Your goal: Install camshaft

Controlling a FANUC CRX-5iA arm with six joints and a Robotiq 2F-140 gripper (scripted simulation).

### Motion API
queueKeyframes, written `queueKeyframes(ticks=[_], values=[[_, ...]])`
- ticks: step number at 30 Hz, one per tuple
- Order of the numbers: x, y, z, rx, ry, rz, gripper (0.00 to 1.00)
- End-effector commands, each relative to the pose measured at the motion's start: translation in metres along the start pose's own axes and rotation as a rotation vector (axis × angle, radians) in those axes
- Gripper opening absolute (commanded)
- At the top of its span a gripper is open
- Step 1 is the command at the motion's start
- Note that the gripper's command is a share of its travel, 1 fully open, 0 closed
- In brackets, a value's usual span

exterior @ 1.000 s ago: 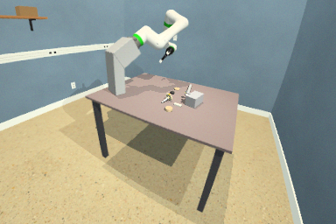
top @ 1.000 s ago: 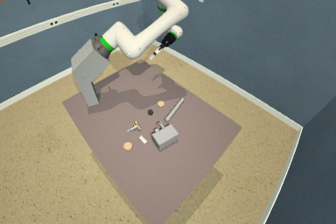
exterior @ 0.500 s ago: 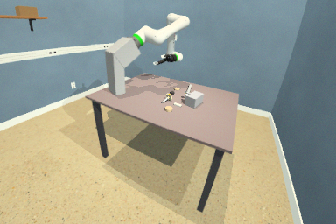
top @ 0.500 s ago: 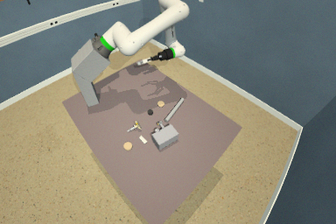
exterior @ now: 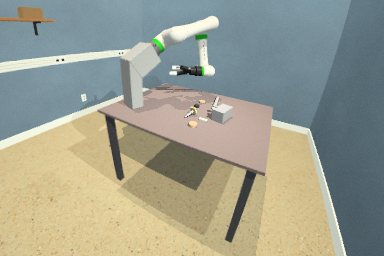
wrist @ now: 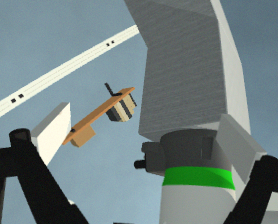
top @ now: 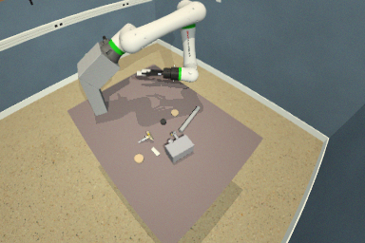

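Observation:
The grey engine case (top: pixel 179 148) stands upright on the mauve table top, also seen in the exterior view (exterior: pixel 222 112). The camshaft (top: pixel 146 138) lies on the table to the left of the case, with a gold-coloured part at one end; it also shows in the exterior view (exterior: pixel 192 111). My gripper (top: pixel 142 73) (exterior: pixel 175 70) hangs high above the table's back part, pointing sideways toward the arm's base, far from both objects. It is open and empty. The wrist view shows only my black fingers at the lower corners, the arm's grey pedestal and the wall with its white rail and wooden shelf with a brown box.
A grey bar (top: pixel 189 119) lies behind the case. Two tan discs (top: pixel 138 158) (top: pixel 175 112), a small black knob (top: pixel 163 121) and a white block (top: pixel 155 152) lie around the camshaft. The arm's grey pedestal (top: pixel 93 79) stands at the table's back left.

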State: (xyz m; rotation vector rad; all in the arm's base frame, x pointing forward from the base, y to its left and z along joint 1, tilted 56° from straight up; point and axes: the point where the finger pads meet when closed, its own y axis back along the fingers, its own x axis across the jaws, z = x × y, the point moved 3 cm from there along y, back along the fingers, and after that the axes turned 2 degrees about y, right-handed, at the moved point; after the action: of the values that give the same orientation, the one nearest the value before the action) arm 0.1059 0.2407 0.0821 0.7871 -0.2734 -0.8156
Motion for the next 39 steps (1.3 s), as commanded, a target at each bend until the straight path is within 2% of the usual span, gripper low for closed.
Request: queueKeyframes(ticks=[1,2,3,5,6,7,8,9,10,11,12,14,15,16,17,18,19,22,24,26,27,28,29,30,31,32,33,34,35,36,37,39], values=[[0.009,-0.024,-0.011,-0.062,0.056,-0.209,1.00],[0.009,-0.024,-0.011,-0.062,0.056,-0.209,1.00],[0.009,-0.031,-0.016,-0.062,0.074,-0.309,1.00],[0.009,-0.031,-0.016,-0.062,0.074,-0.309,1.00],[0.010,-0.037,-0.021,-0.052,0.090,-0.410,1.00],[0.010,-0.037,-0.021,-0.052,0.090,-0.410,1.00],[0.009,-0.041,-0.027,-0.032,0.105,-0.513,1.00],[0.009,-0.041,-0.027,-0.032,0.105,-0.513,1.00],[0.009,-0.043,-0.034,-0.001,0.116,-0.614,1.00],[0.009,-0.043,-0.034,-0.001,0.116,-0.614,1.00],[0.009,-0.044,-0.041,0.039,0.125,-0.713,1.00],[0.009,-0.044,-0.041,0.039,0.125,-0.713,1.00],[0.010,-0.043,-0.050,0.088,0.130,-0.810,1.00],[0.010,-0.043,-0.050,0.088,0.130,-0.810,1.00],[0.011,-0.041,-0.059,0.146,0.131,-0.902,1.00],[0.011,-0.041,-0.059,0.146,0.131,-0.902,1.00],[0.014,-0.037,-0.068,0.211,0.128,-0.988,1.00],[0.014,-0.037,-0.068,0.211,0.128,-0.988,1.00],[0.024,-0.027,-0.089,0.361,0.109,-1.142,1.00],[0.024,-0.027,-0.089,0.361,0.109,-1.142,1.00],[0.032,-0.021,-0.099,0.443,0.092,-1.208,1.00],[0.032,-0.021,-0.099,0.443,0.092,-1.208,1.00],[0.041,-0.015,-0.109,0.528,0.072,-1.266,1.00],[0.041,-0.015,-0.109,0.528,0.072,-1.266,1.00],[0.051,-0.008,-0.120,0.614,0.047,-1.316,1.00],[0.051,-0.008,-0.120,0.614,0.047,-1.316,1.00],[0.064,-0.002,-0.129,0.701,0.018,-1.358,1.00],[0.064,-0.002,-0.129,0.701,0.018,-1.358,1.00],[0.077,0.003,-0.138,0.787,-0.014,-1.393,1.00],[0.077,0.003,-0.138,0.787,-0.014,-1.393,1.00],[0.091,0.008,-0.147,0.871,-0.049,-1.420,1.00],[0.091,0.008,-0.147,0.871,-0.049,-1.420,1.00]])
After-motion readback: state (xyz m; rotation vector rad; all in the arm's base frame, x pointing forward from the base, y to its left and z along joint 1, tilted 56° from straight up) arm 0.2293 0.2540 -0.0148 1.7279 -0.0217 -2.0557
